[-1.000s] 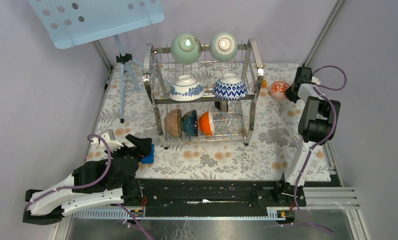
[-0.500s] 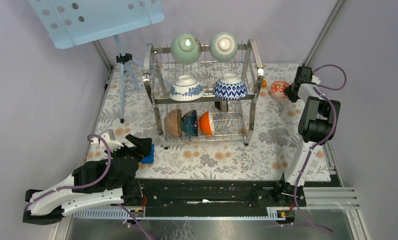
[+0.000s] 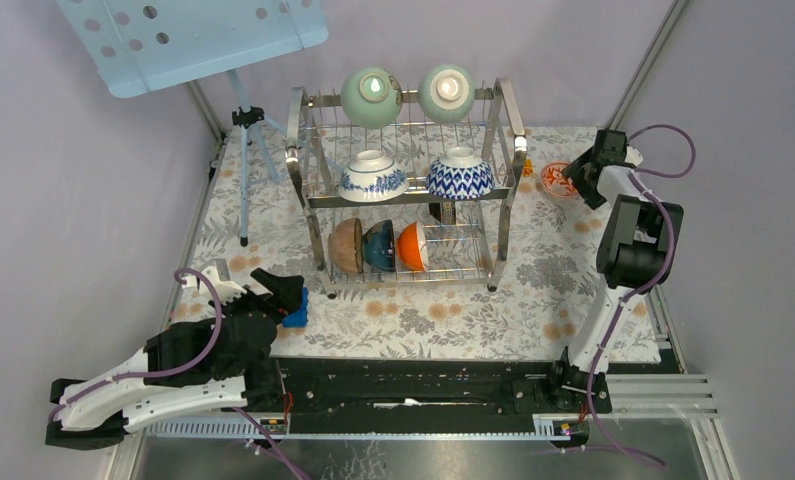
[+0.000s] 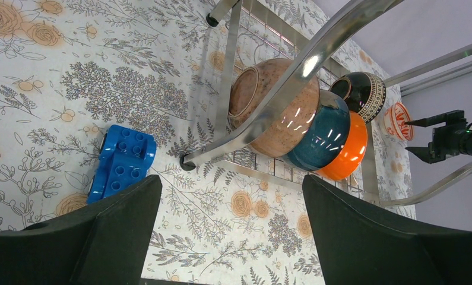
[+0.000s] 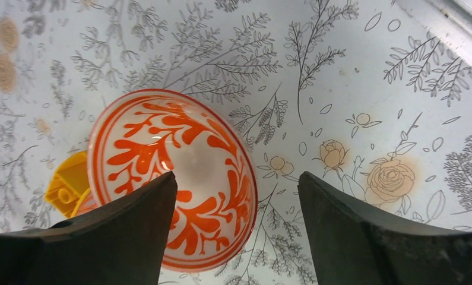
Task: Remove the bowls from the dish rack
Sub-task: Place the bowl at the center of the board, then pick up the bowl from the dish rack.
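Our right tool (image 5: 233, 181) stands spread wide, gripping nothing, above the red-patterned bowl (image 5: 162, 148), which sits on the bench (image 5: 340, 89) right of the dish rack (image 3: 413, 198), just beside a yellow block (image 5: 64, 185). One finger (image 5: 103, 237) overlaps its rim; if we pull away askew, we could clip and tip it.

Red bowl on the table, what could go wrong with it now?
The open right claw hangs close over the red bowl, so pulling away carelessly could bump its rim. The bowl's edge also sits right by a yellow block, maybe touching it, so a nudge might make the bowl rock or tip.
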You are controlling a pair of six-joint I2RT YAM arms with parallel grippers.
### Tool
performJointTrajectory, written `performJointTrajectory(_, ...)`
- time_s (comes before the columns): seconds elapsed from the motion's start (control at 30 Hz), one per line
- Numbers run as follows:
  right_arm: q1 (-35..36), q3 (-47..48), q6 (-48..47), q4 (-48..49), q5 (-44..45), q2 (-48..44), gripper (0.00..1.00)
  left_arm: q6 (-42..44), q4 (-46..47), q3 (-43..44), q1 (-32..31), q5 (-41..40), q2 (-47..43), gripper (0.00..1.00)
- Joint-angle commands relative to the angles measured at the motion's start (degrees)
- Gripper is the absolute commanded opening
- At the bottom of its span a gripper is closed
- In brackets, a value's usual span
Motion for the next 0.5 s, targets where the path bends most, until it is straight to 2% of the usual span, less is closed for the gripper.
performJointTrajectory(0.0, -0.3, 0.3, -1.2, -0.3, -0.2, -7.1, 0.85, -0.6, 0.4, -0.3, -0.1, -1.4, -0.8, 0.94)
performJointTrajectory(0.27, 0.0, -4.9, 1.6, 1.9, -3.4, -15.8, 0.9, -1.0, 0.5, -0.3, -0.4, -1.4, -0.7, 0.99)
performJointTrajectory(0.47, 5.0, -13.8, 1.0, 10.1, -1.3, -29.3, 0.89, -0.6, 0.4, 0.3, -0.4, -1.0, 2.0, 0.99)
